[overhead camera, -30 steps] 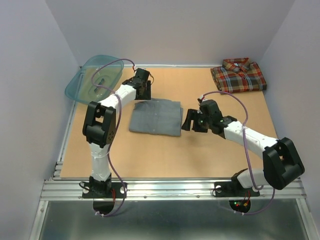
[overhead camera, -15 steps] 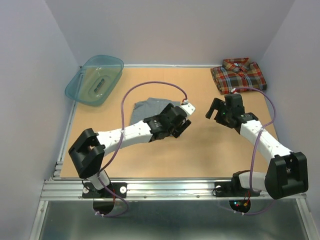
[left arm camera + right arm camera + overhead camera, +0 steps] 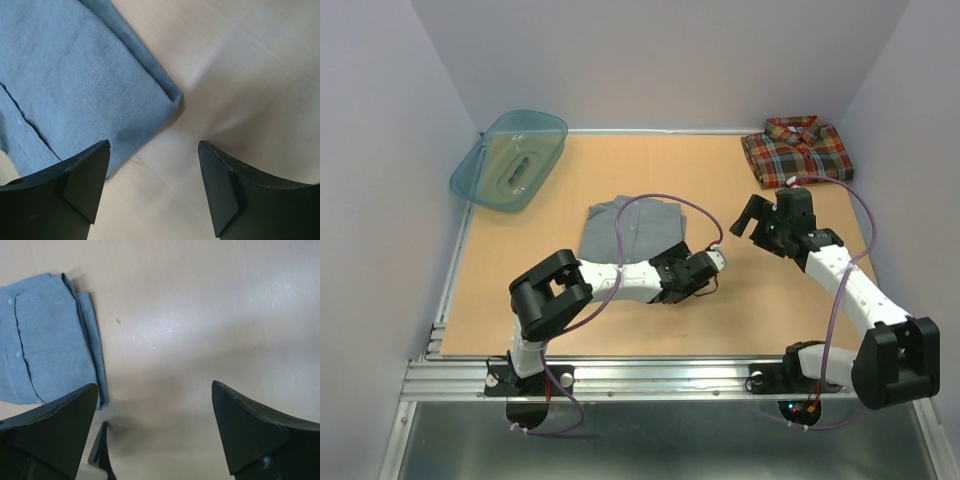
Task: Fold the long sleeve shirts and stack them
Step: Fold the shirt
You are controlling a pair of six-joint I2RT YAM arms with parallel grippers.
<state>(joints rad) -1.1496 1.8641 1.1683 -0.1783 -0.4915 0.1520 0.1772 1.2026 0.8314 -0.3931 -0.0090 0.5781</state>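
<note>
Hovering our left gripper [image 3: 153, 150], fingers spread and empty, at a corner of the folded plain grey cloth shirt [image 3: 625, 222] mid-table, we seem poised to carry it onto the far-right red plaid shirt [image 3: 797, 150]; our right gripper [image 3: 154, 387] gapes empty nearby

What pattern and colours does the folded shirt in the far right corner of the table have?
The folded shirt is plaid in red, orange and dark blue, seen best in the top external view.

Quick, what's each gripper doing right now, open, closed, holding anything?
Left gripper: open, holding nothing, over the corner of the grey shirt.
Right gripper: open, holding nothing, over the table beside the shirt.
</note>
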